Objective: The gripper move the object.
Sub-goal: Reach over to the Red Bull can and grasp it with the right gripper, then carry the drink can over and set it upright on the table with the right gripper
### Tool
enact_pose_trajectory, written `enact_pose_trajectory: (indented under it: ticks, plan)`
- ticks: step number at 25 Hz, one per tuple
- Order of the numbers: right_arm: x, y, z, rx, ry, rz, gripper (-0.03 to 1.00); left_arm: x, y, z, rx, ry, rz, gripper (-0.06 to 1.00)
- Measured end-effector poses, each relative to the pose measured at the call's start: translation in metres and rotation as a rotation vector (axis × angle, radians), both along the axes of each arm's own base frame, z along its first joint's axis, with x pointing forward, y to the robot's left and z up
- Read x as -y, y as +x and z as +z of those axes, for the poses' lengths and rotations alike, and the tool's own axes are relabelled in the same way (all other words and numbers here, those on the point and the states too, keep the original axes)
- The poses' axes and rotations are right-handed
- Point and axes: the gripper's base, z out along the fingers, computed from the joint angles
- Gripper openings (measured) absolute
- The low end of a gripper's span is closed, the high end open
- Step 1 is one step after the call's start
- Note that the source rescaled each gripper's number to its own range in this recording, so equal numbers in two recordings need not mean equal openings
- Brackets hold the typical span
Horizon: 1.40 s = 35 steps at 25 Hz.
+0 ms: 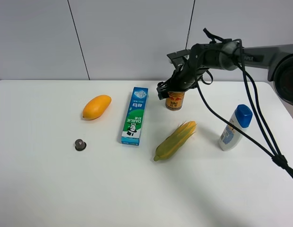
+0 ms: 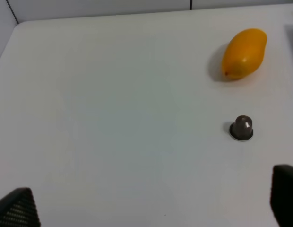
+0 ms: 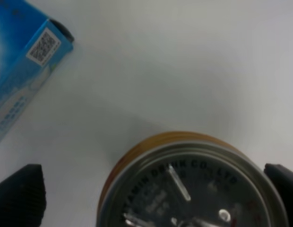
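**A:** What's closest to the front edge?

**B:** The corn's near end, then the cap [image 1: 80,144], on the left half of the table [image 1: 42,189]. The left gripper [image 2: 151,208] shows only in its own camera. Its fingers are spread wide above the table, and the cap and mango [image 2: 244,53] lie beyond them.

**A:** And further back?

**B:** The rest of the corn [image 1: 175,141] lies slantwise near the middle, and the bottle [image 1: 235,127] is toward the right edge. The box [image 1: 135,115] runs front to back at the centre, with the mango to its left.

**A:** Where's the can?

**B:** The can [image 1: 175,100] stands upright near the far edge, right of centre, just beside the box's far end.

**A:** Is it gripped?

**B:** The right gripper [image 1: 174,89] is directly over it. In the wrist view its fingers [image 3: 21,194] stand apart on either side of the can's top, with a gap showing at one side. I can't tell about the other side.
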Motion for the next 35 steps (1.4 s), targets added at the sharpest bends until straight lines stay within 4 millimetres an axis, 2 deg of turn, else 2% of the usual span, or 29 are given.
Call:
enact_pose_trajectory:
  ticks: [11, 18, 19, 21, 23, 24, 25, 32, 35]
  plan:
    - [-0.001, 0.003, -0.014, 0.002, -0.001, -0.004, 0.89, 0.0, 0.0, 0.0, 0.0, 0.0, 0.0, 1.0]
    - [-0.001, 0.003, -0.015, 0.0, -0.002, -0.004, 0.86, 0.0, 0.0, 0.0, 0.0, 0.0, 0.0, 1.0]
    - [-0.001, 0.003, -0.015, 0.0, -0.002, -0.004, 0.83, 0.0, 0.0, 0.0, 0.0, 0.0, 0.0, 1.0]
    - [-0.001, 0.003, -0.015, 0.0, -0.003, -0.003, 0.65, 0.0, 0.0, 0.0, 0.0, 0.0, 0.0, 1.0]
    - [-0.001, 0.003, -0.015, -0.002, -0.003, -0.003, 0.32, 0.0, 0.0, 0.0, 0.0, 0.0, 0.0, 1.0]
    - [-0.001, 0.003, -0.015, -0.002, -0.004, -0.003, 0.09, 0.0, 0.0, 0.0, 0.0, 0.0, 0.0, 1.0]
    - [-0.001, 0.003, -0.015, -0.004, -0.004, -0.003, 0.0, 0.0, 0.0, 0.0, 0.0, 0.0, 0.0, 1.0]
    - [0.0, 0.001, -0.015, -0.022, -0.02, 0.004, 0.01, 0.0, 0.0, 0.0, 0.0, 0.0, 0.0, 1.0]
    - [0.001, -0.002, -0.009, -0.042, -0.03, 0.008, 0.01, 0.0, 0.0, 0.0, 0.0, 0.0, 0.0, 1.0]
